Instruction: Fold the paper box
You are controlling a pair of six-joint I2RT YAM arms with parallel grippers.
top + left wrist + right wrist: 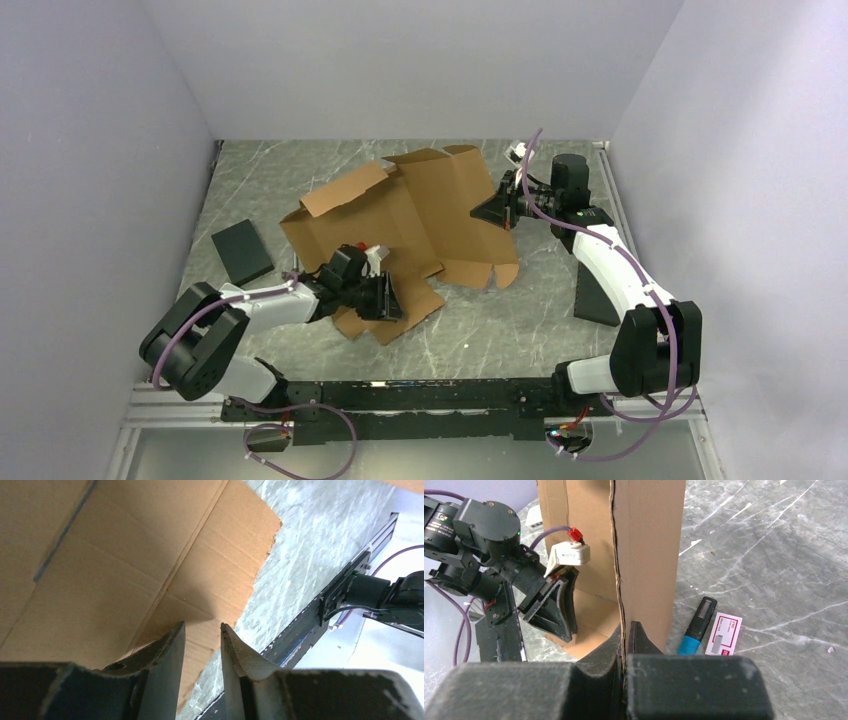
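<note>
Counting what sits on the grey tabletop (480, 330), I see one paper box (400, 215), two robot arms, one black pad (242, 252), one more dark flat piece (597, 292), one pen (696, 627) and one small white and red card (724, 634).

The paper box is the biggest thing. It is a brown cardboard sheet with flaps, not flat and not yet a box. It lies in the middle of the tabletop, between the two arms. Some of its parts are bent up and some lie down.

The left arm (270, 305) reaches to the near left corner of the sheet. Its jaws have a narrow gap. In its own camera, nothing sits between the two fingers (167, 655). The cardboard is just past the tips, with a flap lying on the tabletop.

The right arm (610, 260) reaches to the far right edge of the sheet. Its jaws are pressed tight on the cardboard. The thin edge of a panel runs right between the fingers (640, 637), and that panel stands up from them.

The pen and the card lie close together on the tabletop, just beside that panel. The black pad is off to the left, apart from the box. The other dark piece is beside the right arm.
</note>
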